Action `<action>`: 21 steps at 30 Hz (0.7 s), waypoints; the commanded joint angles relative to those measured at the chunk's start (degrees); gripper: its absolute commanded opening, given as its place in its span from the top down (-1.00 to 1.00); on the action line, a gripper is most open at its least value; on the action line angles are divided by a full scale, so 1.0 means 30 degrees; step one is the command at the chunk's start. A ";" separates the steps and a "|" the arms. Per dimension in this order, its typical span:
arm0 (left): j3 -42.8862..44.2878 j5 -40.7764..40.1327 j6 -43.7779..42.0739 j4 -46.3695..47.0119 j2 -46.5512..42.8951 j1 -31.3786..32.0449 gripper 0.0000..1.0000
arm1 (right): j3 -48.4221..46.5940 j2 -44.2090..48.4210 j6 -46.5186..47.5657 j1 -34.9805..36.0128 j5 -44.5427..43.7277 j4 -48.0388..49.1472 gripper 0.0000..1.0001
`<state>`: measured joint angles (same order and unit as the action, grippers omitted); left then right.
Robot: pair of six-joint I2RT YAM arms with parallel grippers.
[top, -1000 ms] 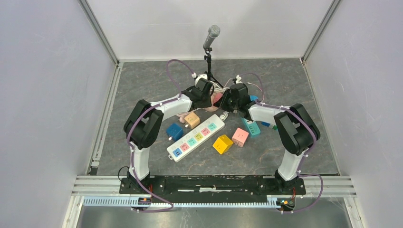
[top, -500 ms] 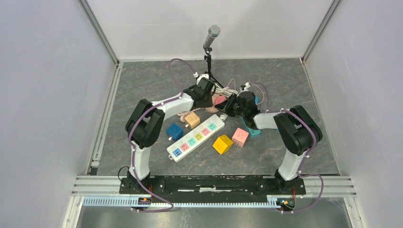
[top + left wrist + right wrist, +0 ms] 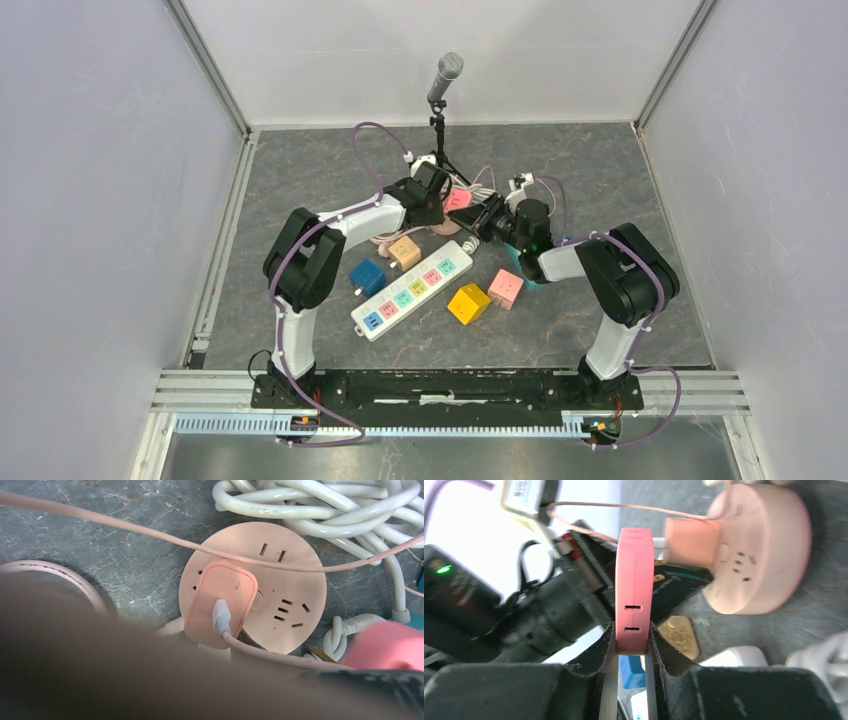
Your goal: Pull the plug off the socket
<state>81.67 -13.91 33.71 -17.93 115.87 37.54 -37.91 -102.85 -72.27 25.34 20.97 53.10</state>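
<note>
From above: right claw [image 3: 478, 210] reaching left across the table [image 3: 300, 200], clamped on the pink plug [image 3: 459, 200]. Plug lying just past the fingertips, in the gap between the two claws, long axis roughly in line with the right forearm. Left claw [image 3: 432, 200] just across from it, tips close to the plug; apart or together, cannot tell from here. Nearer the arm bases than both claws, a white power strip [image 3: 412, 290] lying on a diagonal.

Left wrist: own fingers lost in a dark blur along the bottom, so no telling their state. Straight ahead of the claw, the round pink socket [image 3: 290, 580] lying flat, face up, with a peach adapter [image 3: 220, 600] seated in it and a thin cable [image 3: 260, 652] leaving the adapter. Beyond the socket, coiled white cord [image 3: 320, 505]. Off to the right of the claw, the pink plug as a soft blur, off the socket's face.

Right wrist: both fingers [image 3: 606, 645] pressed on the plug's broad sides at its near end. Long axis straight out from the claw, narrow edge with two slots facing the camera. Ahead and to the right, the round socket; plug's far end just beside the peach adapter, not seated in the socket.
</note>
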 commanded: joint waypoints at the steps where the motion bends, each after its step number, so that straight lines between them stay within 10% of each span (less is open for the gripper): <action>1: -0.1468 0.0122 -0.0397 -0.4188 0.2347 -0.0127 0.25 | -0.0164 0.0857 -0.0201 0.0258 0.2042 0.3893 1.00; 12: -0.0577 0.2369 -0.1110 -0.3541 -0.0134 -0.0179 0.15 | -0.0951 0.4805 0.6541 -0.0113 -0.2275 -0.8354 1.00; 21: -0.0369 0.4549 -0.1914 -0.2694 -0.3471 -0.0179 -0.38 | -0.0403 0.8706 0.9941 -0.0232 -0.5614 -1.3517 1.00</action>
<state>80.79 -3.99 31.16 -25.56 112.95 36.82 -38.74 -82.26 -49.47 24.95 10.26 20.34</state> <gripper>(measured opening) 0.644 0.245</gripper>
